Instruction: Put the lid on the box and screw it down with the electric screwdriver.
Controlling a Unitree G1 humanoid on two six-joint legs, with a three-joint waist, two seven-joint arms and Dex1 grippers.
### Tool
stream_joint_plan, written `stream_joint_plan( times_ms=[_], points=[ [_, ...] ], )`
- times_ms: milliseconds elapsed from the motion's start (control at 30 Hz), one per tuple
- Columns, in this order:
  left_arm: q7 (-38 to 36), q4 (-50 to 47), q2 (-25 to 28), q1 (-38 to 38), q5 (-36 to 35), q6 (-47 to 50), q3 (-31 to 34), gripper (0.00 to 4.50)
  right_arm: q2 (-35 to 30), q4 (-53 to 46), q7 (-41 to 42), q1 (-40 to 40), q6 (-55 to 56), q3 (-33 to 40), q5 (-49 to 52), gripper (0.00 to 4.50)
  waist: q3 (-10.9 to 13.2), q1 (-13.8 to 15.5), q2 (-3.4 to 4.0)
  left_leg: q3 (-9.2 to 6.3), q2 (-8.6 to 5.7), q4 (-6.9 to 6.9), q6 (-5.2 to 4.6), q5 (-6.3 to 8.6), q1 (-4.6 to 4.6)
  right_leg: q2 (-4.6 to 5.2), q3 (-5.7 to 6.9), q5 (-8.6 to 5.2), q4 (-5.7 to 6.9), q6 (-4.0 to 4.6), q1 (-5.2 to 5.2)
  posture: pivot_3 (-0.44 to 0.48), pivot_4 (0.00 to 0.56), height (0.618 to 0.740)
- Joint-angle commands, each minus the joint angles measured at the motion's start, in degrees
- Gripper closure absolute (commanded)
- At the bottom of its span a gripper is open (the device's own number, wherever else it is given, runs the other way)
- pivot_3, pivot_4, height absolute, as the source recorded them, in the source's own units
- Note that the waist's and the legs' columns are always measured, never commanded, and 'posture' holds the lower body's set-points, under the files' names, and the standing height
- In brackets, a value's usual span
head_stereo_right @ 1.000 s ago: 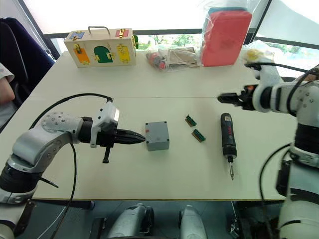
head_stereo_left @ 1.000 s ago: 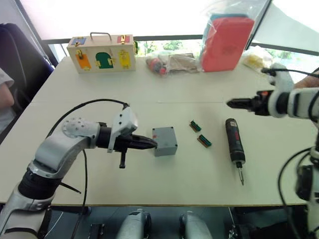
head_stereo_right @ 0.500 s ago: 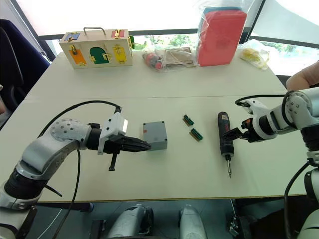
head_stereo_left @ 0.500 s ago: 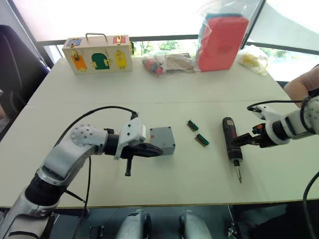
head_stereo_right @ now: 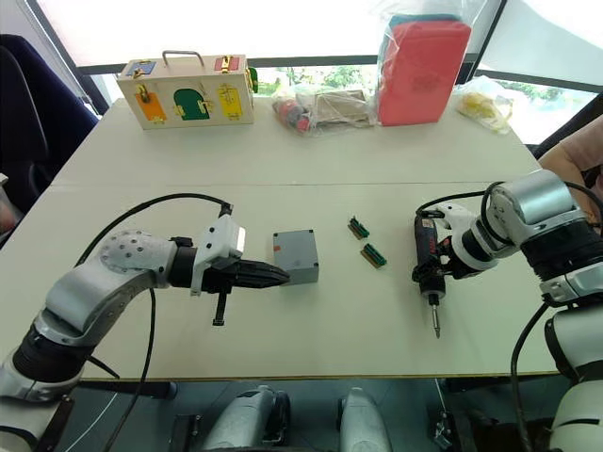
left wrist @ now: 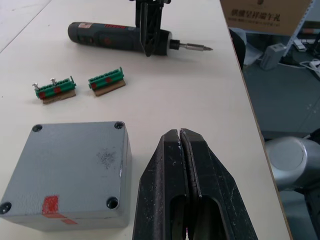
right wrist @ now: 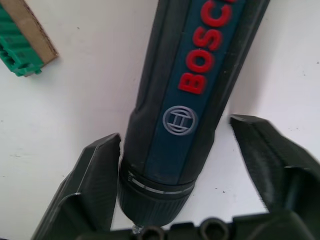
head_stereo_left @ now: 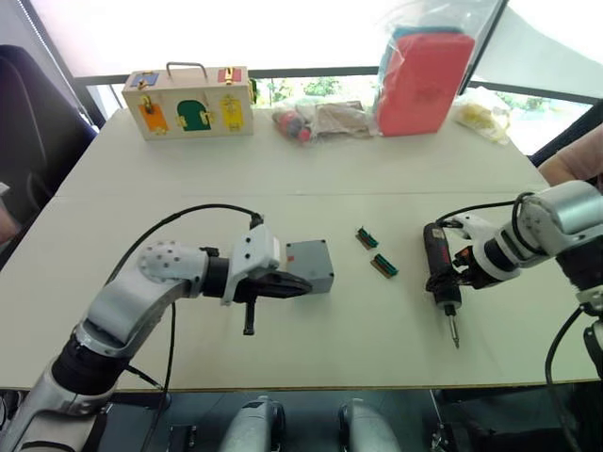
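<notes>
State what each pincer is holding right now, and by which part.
Nothing is gripped yet. The right pincer is open, straddling the screwdriver near its bit end as it lies on the table. The left pincer is shut on nothing, beside the box.

One lidded square grey metal box (head_stereo_left: 310,266), one slim black electric screwdriver (head_stereo_left: 440,279), two small green-and-brown terminal strips (head_stereo_left: 368,238) (head_stereo_left: 383,267), one wooden latch box (head_stereo_left: 187,101).

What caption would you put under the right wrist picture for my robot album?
Open right gripper straddles the electric screwdriver lying on the table.
</notes>
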State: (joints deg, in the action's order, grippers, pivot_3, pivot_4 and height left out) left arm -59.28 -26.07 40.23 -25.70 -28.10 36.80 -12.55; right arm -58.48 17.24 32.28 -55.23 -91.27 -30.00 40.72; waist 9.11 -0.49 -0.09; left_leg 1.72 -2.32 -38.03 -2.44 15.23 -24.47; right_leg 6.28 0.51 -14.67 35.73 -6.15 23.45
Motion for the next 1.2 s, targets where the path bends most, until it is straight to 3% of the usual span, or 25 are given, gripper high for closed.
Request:
stream_joint_plan(
  times_ms=[33, 100, 333, 433, 567, 633, 733, 933, 1200],
  points=[
    [0.9, -1.9, 0.1, 0.6, -0.3, -0.3, 1.2, 4.50, 0.2, -1.9, 2.1, 1.7, -0.5, -1.1, -3.0, 2.40, 0.0, 0.0, -0.01, 0.00, 0.00, 0.00, 0.00, 0.00, 0.00, 0.00, 0.00, 0.00, 0.00, 0.00, 0.00, 0.000, 0.150, 0.740],
    [1.3, -2.0, 0.3, 1.0, -0.4, -0.1, 1.5, 4.50, 0.0, -2.4, 2.8, 2.5, -1.0, -0.2, -3.9, 2.72, 0.0, -0.1, -0.02, -0.01, 0.00, 0.00, 0.00, 0.01, 0.01, 0.00, 0.00, 0.00, 0.00, 0.00, 0.01, 0.000, 0.150, 0.740],
    [2.4, 0.9, 0.0, 2.2, -2.1, 0.1, 5.2, 4.50, 2.8, 6.4, 1.2, -0.3, 7.7, 10.7, -10.9, 2.72, -0.1, -0.3, -0.14, -0.02, 0.00, -0.01, 0.01, 0.00, 0.05, 0.01, 0.00, 0.06, -0.05, 0.08, -0.06, 0.000, 0.150, 0.740],
    [2.5, 2.6, -0.5, 2.1, -4.9, 1.6, 8.3, 4.50, 3.2, 7.0, 1.4, -2.2, 16.8, 19.7, -11.0, 2.72, 0.0, -0.3, -0.02, 0.01, -0.04, -0.01, 0.01, 0.01, 0.04, 0.02, -0.04, 0.12, -0.08, 0.09, -0.02, 0.000, 0.150, 0.740],
    [1.8, 5.2, -0.1, 1.3, -6.3, 2.7, 9.8, 4.50, 8.1, 1.4, -0.9, 3.5, 35.8, 38.9, -7.3, 2.72, 0.2, -0.1, 0.32, 0.07, -0.08, 0.12, 0.19, -0.10, -0.19, -0.04, -0.03, 0.32, 0.01, -0.33, 0.33, 0.000, 0.150, 0.740],
    [1.1, 6.9, 0.3, 0.3, -6.3, 2.9, 9.9, 4.50, 13.1, -4.8, -1.6, 6.7, 41.9, 46.9, -4.0, 2.72, 0.2, 0.1, 0.29, 0.06, 0.10, 0.16, 0.54, -0.33, -0.23, -0.40, -0.02, 0.30, 0.01, -0.35, 0.35, 0.000, 0.150, 0.740],
    [0.7, 11.1, -0.3, -3.1, -5.3, 3.2, 8.8, 4.50, 23.9, -15.3, -5.1, 8.7, 41.3, 56.7, 7.5, 2.72, 0.2, 0.0, 0.27, 0.02, 0.24, 0.13, 0.55, -0.34, -0.23, -0.56, 0.01, 0.30, 0.06, -0.35, 0.32, 0.000, 0.150, 0.740],
    [0.6, 18.2, -3.2, -7.9, 0.5, -0.1, 2.9, 4.50, 34.8, -29.8, -5.1, 17.0, 49.0, 47.1, 4.0, 2.72, 0.2, 0.0, 0.28, 0.00, 0.20, 0.03, 0.26, -0.18, 0.03, -0.58, 0.00, 0.29, 0.32, -0.35, 0.14, 0.000, 0.150, 0.740],
    [1.8, 22.0, -7.8, -9.5, 6.8, -4.5, -1.3, 4.50, 42.4, -31.6, -5.9, 21.0, 57.9, 38.1, -3.2, 2.72, 0.2, -0.2, 0.28, 0.02, 0.18, 0.00, 0.27, -0.19, -0.03, -0.62, -0.03, 0.29, 0.38, -0.35, 0.17, 0.000, 0.150, 0.740]
  ],
)
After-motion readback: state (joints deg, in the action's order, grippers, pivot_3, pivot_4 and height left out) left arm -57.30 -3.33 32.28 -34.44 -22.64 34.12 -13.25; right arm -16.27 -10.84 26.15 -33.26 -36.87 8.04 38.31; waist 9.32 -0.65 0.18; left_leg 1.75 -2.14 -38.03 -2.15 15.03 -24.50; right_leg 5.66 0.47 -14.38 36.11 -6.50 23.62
